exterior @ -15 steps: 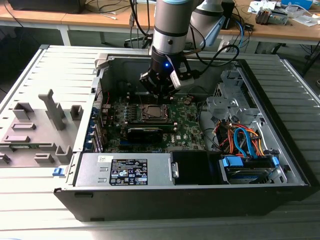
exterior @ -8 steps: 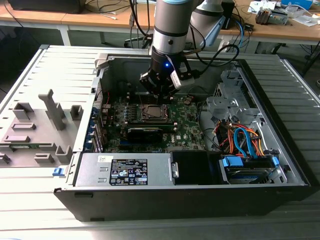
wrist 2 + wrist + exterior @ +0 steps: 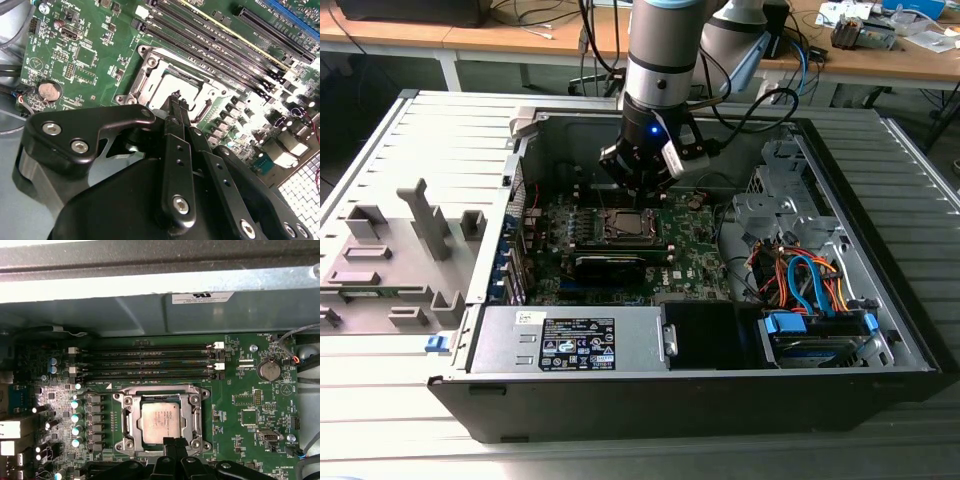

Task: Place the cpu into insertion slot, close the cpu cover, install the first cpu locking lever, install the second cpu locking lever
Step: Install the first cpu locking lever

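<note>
Second wrist view shows my gripper (image 3: 176, 97) up close. My two black fingers (image 3: 172, 165) are pressed together, and their tips point down at the socket. I cannot tell if the tips touch anything. Just under the tips lies the cpu (image 3: 182, 84), a small grey square. It sits inside the insertion slot (image 3: 196, 396) on the green board (image 3: 240, 410). The cpu cover (image 3: 131, 415), a thin silver frame, lies flat on the slot, and the cpu shows through its big window. In the first wrist view my tips hang over the near edge of the cpu. Behind the slot run long black memory slots (image 3: 145, 365), side by side. A round silver battery (image 3: 268, 371) sits on the board off to one side. Past the memory slots stands the grey metal wall (image 3: 150, 315) of the computer case. In the exterior view my arm (image 3: 660, 50) comes down from above into the open case (image 3: 450, 385), right over the slot. A grey power box (image 3: 570, 340) sits along the front of the case. Blue and orange wires (image 3: 805, 275) lie at the exterior view's right. The case rests on a grey ribbed table (image 3: 380, 420). A grey holder (image 3: 425, 215) stands on the table at the exterior view's left. Far at the back are wooden desks (image 3: 410, 40).
</note>
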Controlling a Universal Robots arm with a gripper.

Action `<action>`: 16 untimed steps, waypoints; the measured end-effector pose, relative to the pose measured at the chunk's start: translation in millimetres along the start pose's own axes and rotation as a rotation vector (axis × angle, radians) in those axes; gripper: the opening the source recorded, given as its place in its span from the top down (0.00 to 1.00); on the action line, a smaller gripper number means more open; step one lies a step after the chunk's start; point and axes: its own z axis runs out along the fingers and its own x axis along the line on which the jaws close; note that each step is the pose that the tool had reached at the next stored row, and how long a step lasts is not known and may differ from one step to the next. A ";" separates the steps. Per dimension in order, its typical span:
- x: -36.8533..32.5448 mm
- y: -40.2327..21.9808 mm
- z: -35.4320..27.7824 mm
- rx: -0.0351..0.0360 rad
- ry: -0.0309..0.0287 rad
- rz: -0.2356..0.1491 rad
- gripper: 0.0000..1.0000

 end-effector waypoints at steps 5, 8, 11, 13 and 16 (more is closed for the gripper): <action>0.0 0.0 0.1 0.0005 -0.0001 -0.011 0.89; 0.0 0.0 0.1 0.0007 -0.0002 -0.017 0.89; 0.0 0.0 0.1 0.0010 -0.0004 -0.025 0.89; 0.0 0.0 0.1 0.0012 -0.0004 -0.028 0.89; 0.0 0.0 0.2 0.0016 -0.0006 -0.036 0.89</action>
